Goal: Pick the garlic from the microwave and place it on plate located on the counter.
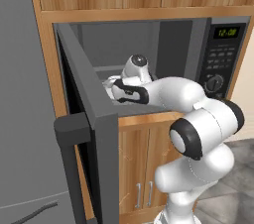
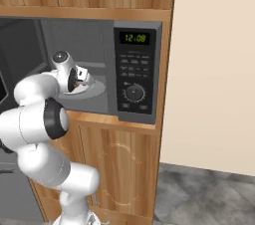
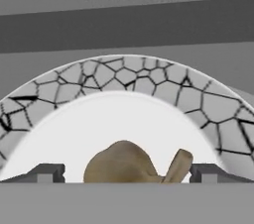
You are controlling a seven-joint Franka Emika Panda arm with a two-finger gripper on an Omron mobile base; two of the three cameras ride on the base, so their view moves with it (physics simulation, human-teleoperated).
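Inside the microwave [image 1: 149, 49], spread jaws flank the garlic [image 3: 124, 163] on a crackle-rimmed dish [image 3: 149, 82].

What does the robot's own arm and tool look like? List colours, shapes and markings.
The arm is built of glossy white, rounded, tube-like segments joined by dark, nearly black bands at the joints. A round grey cap sits on the wrist. No cables or lettering can be made out. The tool ends in two small, blocky dark grey finger tips.
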